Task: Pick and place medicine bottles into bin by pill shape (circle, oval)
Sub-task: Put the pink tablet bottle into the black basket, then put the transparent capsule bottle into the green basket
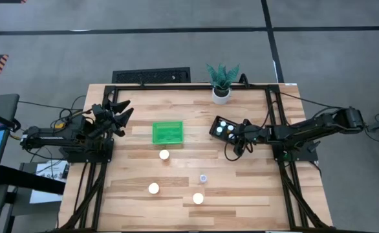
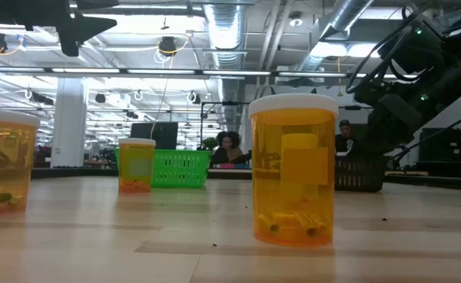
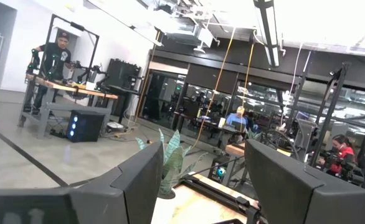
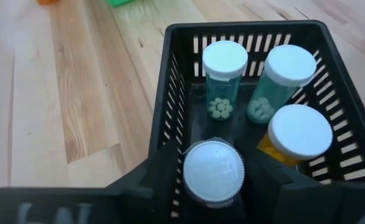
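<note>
My right gripper [image 4: 213,186] is shut on a medicine bottle with a ribbed white cap [image 4: 213,172], at the edge of the black bin [image 1: 216,127] nearest this arm. Three more white-capped bottles [image 4: 225,62] [image 4: 289,65] [image 4: 299,130] stand upright in that bin. Several bottles stand upright on the table: [image 1: 164,155], [image 1: 153,188], [image 1: 198,198] and a smaller one [image 1: 203,177]. In the low view the nearest [image 2: 293,169] is orange with pills at its bottom. My left gripper [image 1: 119,114] is open and empty, raised at the table's left edge. My right gripper pinches the bottle between its two fingers [image 4: 164,177], on its sides just below the white cap [image 4: 213,155]. The fingers come from above, pointing down. The bottle stands upright in the hold, inside the black bin's wall; whether its bottom rests on the bin floor is hidden.
A green bin [image 1: 167,133] stands left of the table's middle, showing no bottles inside. A white pot with a green plant [image 1: 221,84] stands at the far edge behind the black bin. People sit and stand in the room beyond the table.
</note>
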Robot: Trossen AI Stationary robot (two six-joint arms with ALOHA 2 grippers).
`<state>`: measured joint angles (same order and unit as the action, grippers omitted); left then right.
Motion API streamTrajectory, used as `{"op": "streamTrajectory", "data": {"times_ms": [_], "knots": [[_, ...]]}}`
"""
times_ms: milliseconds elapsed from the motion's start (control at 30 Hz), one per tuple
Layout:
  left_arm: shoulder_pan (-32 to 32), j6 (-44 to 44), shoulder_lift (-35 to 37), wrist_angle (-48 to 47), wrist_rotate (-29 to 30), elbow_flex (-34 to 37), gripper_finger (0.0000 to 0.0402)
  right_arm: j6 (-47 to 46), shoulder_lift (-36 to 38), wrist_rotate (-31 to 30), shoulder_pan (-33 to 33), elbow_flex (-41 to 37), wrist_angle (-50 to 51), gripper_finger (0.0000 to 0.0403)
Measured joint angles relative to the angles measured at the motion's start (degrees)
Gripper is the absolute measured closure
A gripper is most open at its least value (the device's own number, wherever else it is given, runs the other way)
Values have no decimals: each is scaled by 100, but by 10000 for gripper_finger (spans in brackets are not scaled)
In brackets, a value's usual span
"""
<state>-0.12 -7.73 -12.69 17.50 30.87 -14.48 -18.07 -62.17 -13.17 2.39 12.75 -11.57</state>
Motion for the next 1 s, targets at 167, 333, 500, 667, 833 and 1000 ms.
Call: {"op": "streamTrajectory", "data": {"times_ms": [167,333,500,667,833,1000], "knots": [[0,0,-2,0,1,0,182,9,2,6,0,4,-1,228],[0,0,-1,0,2,0,182,62,2,101,1,208,310,222],[0,0,-2,0,2,0,182,171,4,147,1,515,746,222],[0,0,-2,0,2,0,182,299,4,147,1,807,1240,224],[0,11,1,0,2,0,182,411,4,148,2,1182,1686,220],[2,11,1,0,2,0,182,595,38,149,2,1829,2427,218]]}}
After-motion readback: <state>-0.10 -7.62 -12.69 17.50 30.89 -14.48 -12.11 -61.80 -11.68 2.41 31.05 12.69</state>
